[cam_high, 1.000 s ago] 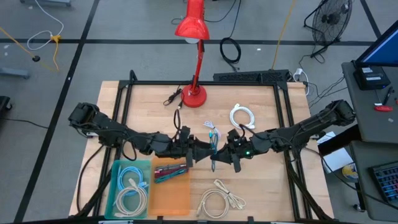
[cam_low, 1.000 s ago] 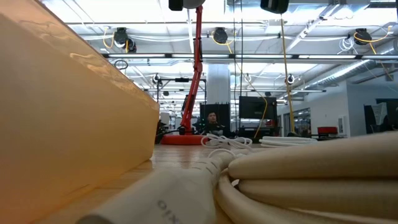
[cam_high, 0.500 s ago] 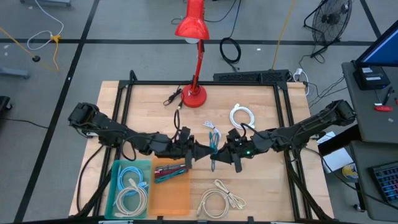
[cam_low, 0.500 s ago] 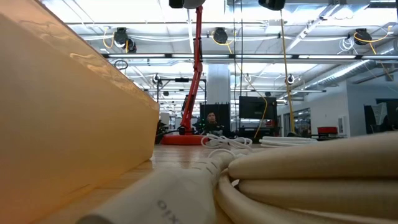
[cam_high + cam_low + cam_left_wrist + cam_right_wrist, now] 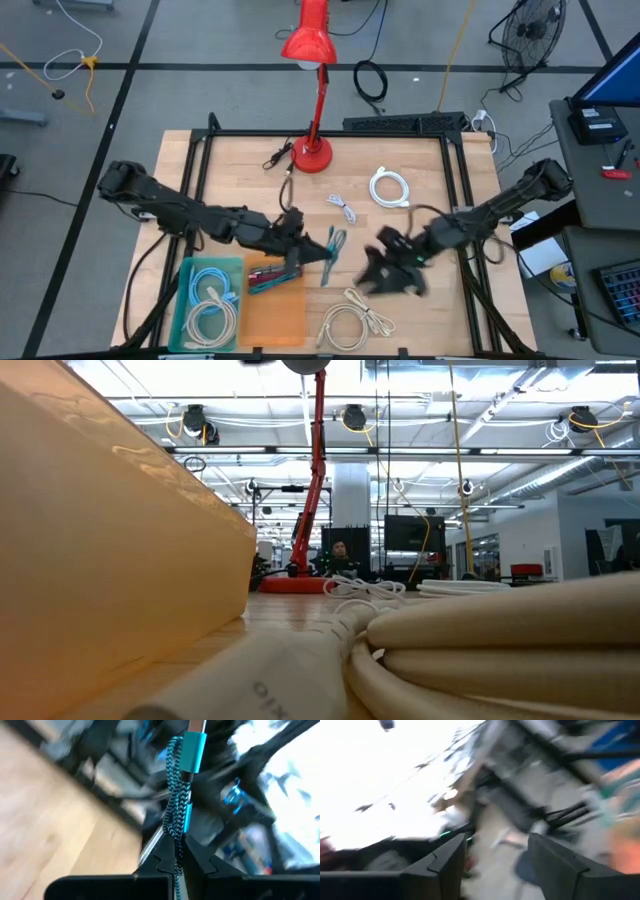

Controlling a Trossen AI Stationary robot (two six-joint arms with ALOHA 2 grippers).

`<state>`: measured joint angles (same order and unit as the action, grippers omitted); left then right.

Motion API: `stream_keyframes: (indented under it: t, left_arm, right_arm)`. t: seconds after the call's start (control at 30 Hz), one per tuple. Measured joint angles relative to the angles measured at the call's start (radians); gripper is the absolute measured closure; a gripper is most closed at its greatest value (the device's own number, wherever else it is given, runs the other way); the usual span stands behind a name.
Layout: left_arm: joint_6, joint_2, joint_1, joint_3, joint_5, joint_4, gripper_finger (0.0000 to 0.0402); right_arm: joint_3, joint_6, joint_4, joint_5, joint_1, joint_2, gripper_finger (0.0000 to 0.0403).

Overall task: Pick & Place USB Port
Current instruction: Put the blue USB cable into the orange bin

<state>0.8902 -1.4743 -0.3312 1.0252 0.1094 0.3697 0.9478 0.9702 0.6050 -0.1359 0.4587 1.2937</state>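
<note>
A teal braided USB cable (image 5: 330, 246) with blue plugs (image 5: 192, 747) is up off the table near its middle, with my left gripper (image 5: 317, 250) shut on it. In the left wrist view the cable (image 5: 176, 810) stands up from between the two dark fingers. My right gripper (image 5: 377, 278) is a short way off toward the table's right and near side. It is open, and in its wrist view nothing sits between its fingers (image 5: 451, 862). My left gripper pinches the braided cord (image 5: 178, 851) between its two fingers, below the lower blue plug. The fingers come about level from the table's left side. The cable is lifted clear of the table and stands out slanting beyond the fingertips, doubled over on itself.
A red desk lamp (image 5: 311, 150) stands at the back. A white coiled cable (image 5: 390, 187) and a small cable (image 5: 343, 208) lie behind the grippers. A beige cable (image 5: 350, 322) lies at the front, beside an orange bin (image 5: 275, 310) and a teal bin (image 5: 208, 300) holding cables.
My right gripper has let go of the teal cable, opened, and drawn back toward the table's right and near edge, tipping upward. The cable now hangs from my left gripper alone and has gone a little toward the near edge with it, tilted over.
</note>
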Motion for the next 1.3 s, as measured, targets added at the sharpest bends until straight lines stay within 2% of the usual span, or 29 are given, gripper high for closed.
stream_keyframes:
  t: [0.13,0.27,0.37,0.5,0.63,0.77,0.93,1.13,1.3]
  left_arm:
    - [0.085,0.074,-0.047,0.001,-0.08,-0.286,0.0391]
    - [0.196,0.105,-0.128,0.0,-0.172,-0.579,0.0391]
    - [0.259,0.101,-0.195,0.0,-0.2,-0.745,0.0391]
    - [0.299,0.057,-0.257,0.0,-0.208,-0.884,0.0391]
    - [0.28,-0.005,-0.271,0.0,-0.21,-0.926,0.0391]
    - [0.227,-0.068,-0.242,0.0,-0.216,-0.894,0.0391]
    - [0.109,-0.136,-0.194,0.071,-0.212,-0.91,0.0391]
    - [-0.025,-0.243,-0.148,0.158,-0.293,-1.046,0.0391]
    - [-0.073,-0.315,-0.145,0.184,-0.355,-1.04,0.0391]
  right_arm:
    - [0.001,0.042,0.039,-0.027,0.058,-0.004,0.0184]
    - [-0.001,0.042,0.038,-0.026,0.097,-0.018,0.0184]
    - [0.0,0.037,0.041,-0.025,0.111,-0.024,0.0191]
    - [-0.001,0.032,0.025,-0.007,0.104,-0.021,0.0199]
    - [-0.001,0.022,-0.024,0.005,0.092,-0.021,0.0202]
    - [-0.001,0.013,-0.075,0.007,0.07,-0.022,0.0202]
    - [-0.001,0.013,-0.135,0.008,0.05,-0.021,0.0202]
    - [-0.001,0.015,-0.148,0.009,0.037,-0.021,0.0202]
    - [-0.001,0.013,-0.145,0.008,0.038,-0.021,0.0202]
